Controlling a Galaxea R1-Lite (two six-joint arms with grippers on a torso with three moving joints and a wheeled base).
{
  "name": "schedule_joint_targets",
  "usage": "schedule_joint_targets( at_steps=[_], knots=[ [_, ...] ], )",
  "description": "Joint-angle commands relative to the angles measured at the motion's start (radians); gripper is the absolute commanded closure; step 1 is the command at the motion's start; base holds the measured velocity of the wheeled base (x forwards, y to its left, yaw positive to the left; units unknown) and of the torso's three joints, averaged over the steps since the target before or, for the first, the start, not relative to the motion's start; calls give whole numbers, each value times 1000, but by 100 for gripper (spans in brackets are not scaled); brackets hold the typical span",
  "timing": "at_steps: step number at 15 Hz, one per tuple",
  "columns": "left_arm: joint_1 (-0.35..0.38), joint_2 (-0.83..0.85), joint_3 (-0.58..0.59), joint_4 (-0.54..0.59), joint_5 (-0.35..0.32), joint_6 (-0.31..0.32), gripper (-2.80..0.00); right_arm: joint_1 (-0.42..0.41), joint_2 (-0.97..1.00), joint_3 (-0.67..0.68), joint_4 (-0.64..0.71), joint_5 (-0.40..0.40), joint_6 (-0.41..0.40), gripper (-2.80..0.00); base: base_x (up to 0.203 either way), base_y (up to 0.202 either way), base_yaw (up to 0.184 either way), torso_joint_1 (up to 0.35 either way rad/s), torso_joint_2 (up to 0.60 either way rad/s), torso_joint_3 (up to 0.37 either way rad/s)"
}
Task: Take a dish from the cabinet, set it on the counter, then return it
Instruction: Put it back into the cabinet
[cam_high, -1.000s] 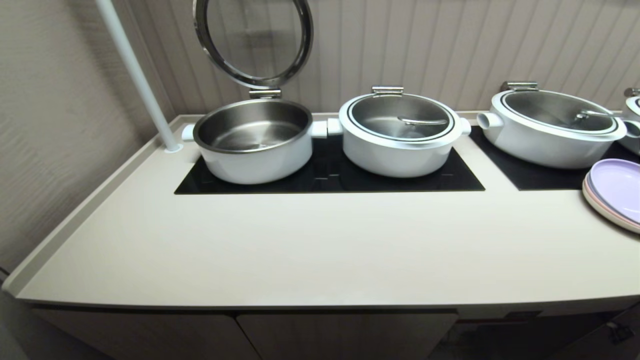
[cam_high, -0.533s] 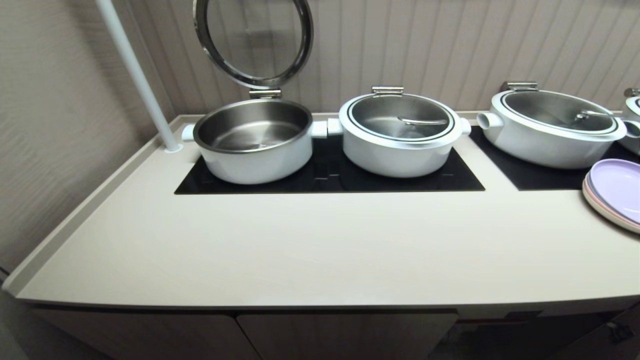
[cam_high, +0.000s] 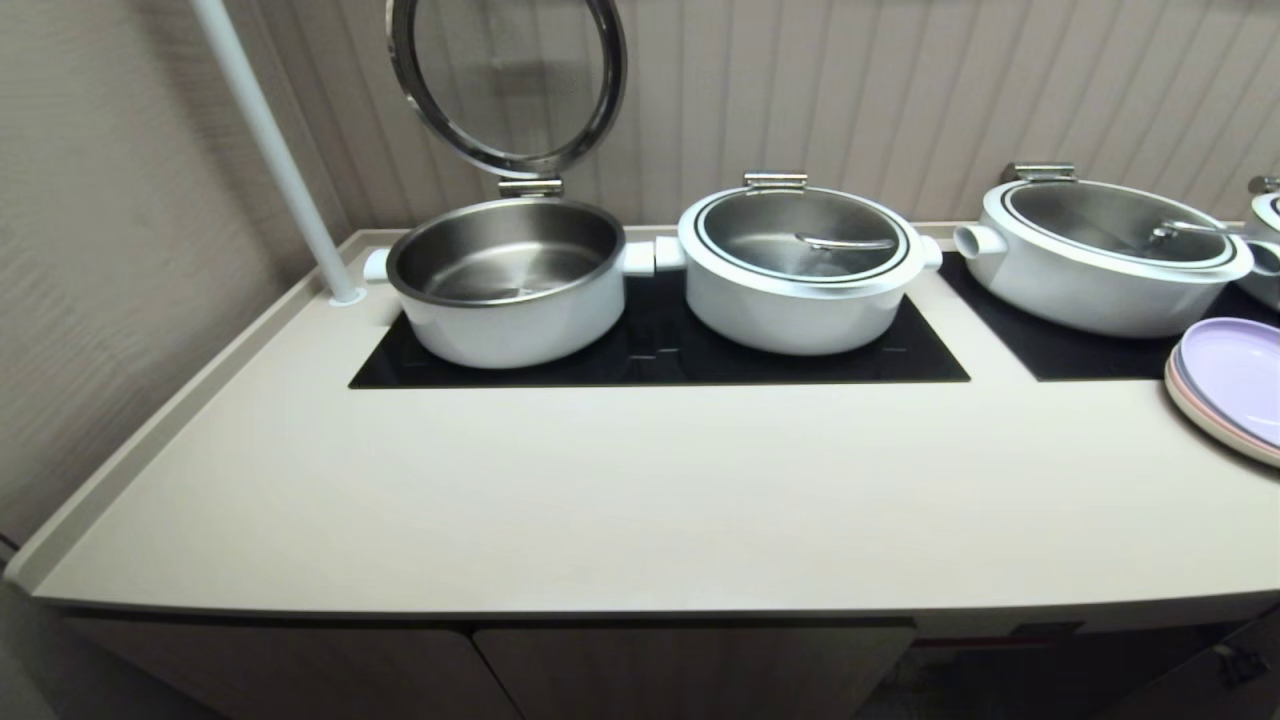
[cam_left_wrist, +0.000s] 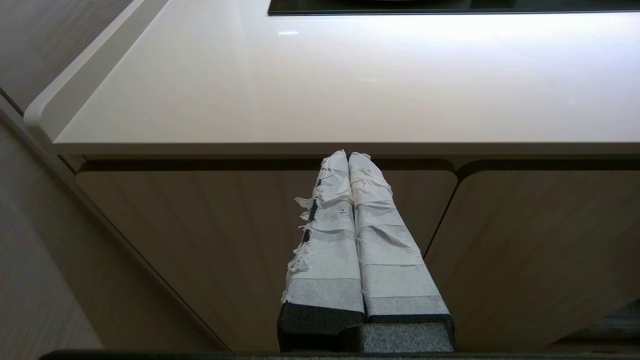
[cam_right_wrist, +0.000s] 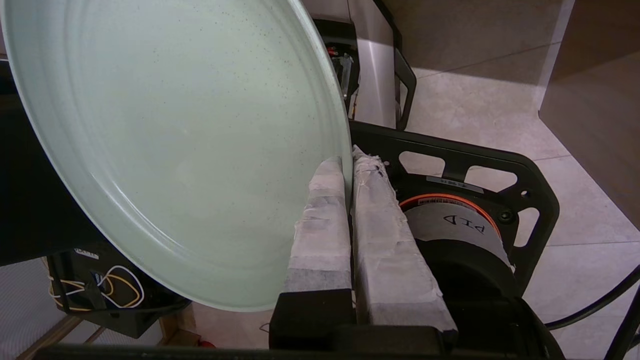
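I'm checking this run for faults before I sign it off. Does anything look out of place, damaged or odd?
The masking tape wrapped round the left gripper is torn and frayed along one finger. The right gripper pinches the mint-green dish by its very rim, so it hangs tilted over the floor. On the counter, nothing looks spilled or askew.

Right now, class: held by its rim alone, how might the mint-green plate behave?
The dish looks rigid, keeping its shape though pinched only at its edge by the right gripper. Its smooth surface suggests it could slip. Hanging tilted from one side, it may pivot or swing.
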Motion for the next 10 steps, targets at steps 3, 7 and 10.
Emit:
schedule_joint_targets(
  at_steps=[3, 7, 10],
  knots=[
    [0, 0, 0, 0, 0, -1, 0, 6, 6, 1, 3, 2, 2, 0, 0, 0, 0, 0, 0, 0],
    [0, 0, 0, 0, 0, -1, 0, 12, 7, 7, -2, 3, 2, 0, 0, 0, 0, 0, 0, 0],
    [0, 0, 0, 0, 0, -1, 0, 23, 9, 1, -7, 3, 2, 0, 0, 0, 0, 0, 0, 0]
  ],
)
